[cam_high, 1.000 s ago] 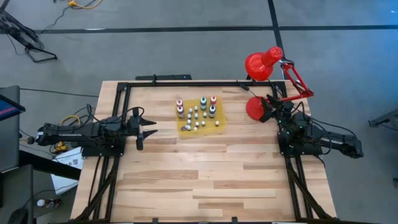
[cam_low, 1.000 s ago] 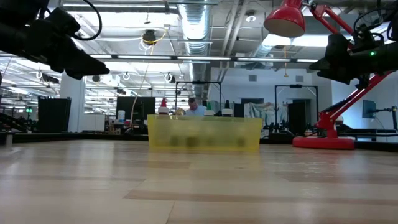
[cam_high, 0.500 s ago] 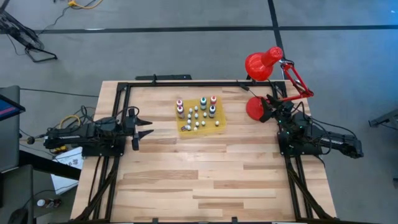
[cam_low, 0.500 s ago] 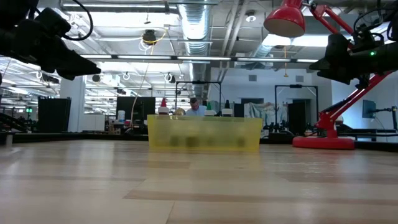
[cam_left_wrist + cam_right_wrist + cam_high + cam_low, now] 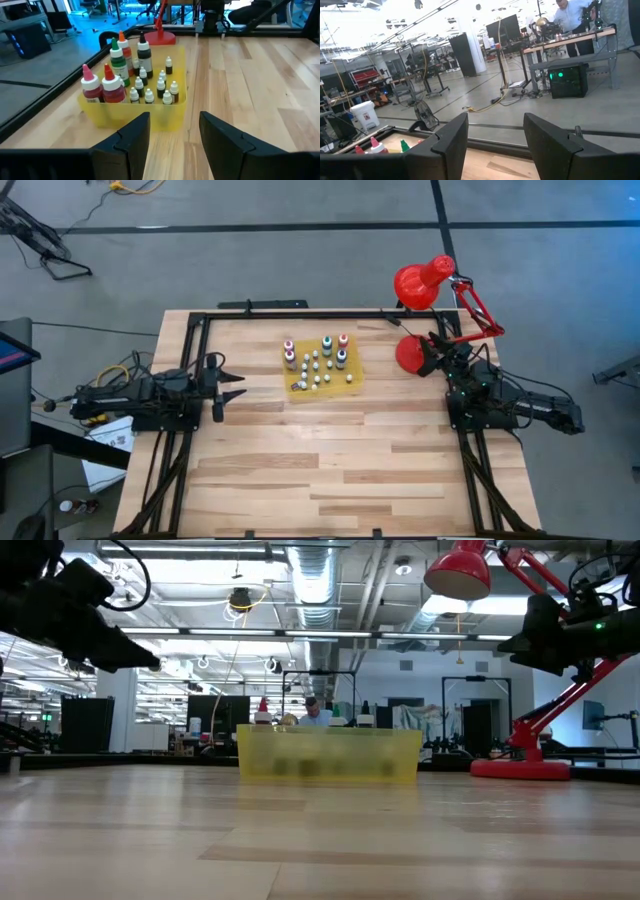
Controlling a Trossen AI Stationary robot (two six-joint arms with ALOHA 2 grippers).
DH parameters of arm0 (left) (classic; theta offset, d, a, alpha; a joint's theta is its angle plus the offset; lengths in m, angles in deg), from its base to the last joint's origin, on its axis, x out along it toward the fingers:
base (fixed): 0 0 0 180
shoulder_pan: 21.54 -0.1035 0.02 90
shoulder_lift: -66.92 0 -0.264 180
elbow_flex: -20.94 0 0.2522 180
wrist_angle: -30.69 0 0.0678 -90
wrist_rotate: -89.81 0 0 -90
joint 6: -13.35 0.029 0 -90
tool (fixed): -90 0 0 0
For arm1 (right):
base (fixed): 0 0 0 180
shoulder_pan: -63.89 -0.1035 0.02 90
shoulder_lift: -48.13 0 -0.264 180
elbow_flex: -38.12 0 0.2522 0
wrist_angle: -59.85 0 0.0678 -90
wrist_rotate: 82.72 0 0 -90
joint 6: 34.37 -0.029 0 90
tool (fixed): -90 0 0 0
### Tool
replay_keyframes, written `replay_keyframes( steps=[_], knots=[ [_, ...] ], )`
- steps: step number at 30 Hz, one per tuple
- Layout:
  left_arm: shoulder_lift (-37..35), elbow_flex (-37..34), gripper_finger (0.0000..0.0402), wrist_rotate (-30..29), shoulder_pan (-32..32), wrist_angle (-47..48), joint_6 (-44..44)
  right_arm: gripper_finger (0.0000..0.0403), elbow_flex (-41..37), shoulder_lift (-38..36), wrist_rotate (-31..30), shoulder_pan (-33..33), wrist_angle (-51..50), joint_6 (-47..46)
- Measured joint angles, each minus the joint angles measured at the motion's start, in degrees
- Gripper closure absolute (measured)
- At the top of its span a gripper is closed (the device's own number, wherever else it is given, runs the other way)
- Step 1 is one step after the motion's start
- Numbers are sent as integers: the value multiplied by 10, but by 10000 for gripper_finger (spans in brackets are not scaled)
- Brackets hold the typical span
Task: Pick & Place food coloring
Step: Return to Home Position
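Yellow bin (image 5: 125, 115) near the far edge of the table (image 5: 330, 470) holds every visible food coloring bottle (image 5: 137, 80); no strays apparent, so the job seems finished. Left gripper (image 5: 175, 120) and right gripper (image 5: 496, 120) sit parted and empty at the sides.

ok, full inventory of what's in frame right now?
Small bottles: roughly ten, dark with white caps, standing in the bin.
Bigger bottles: about six, red, green and dark, same bin.
Yellow bin: one, translucent yellow, far-middle of the table.
Desk lamp: one, red, far right corner.
Table: one, light wood.
Person: at least one, in the room behind the bin.
Left gripper: open, empty, at the left edge, facing the bin.
Right gripper: open, empty, at the right edge by the lamp.
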Motion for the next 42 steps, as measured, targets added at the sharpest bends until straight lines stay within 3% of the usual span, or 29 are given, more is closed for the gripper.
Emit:
replay_keyframes(
  steps=[42],
  knots=[
    [17, -10, 237, 4, 0, 17, 0, 222, 0, 0, 0, 0, 0, 0]
  ],
)
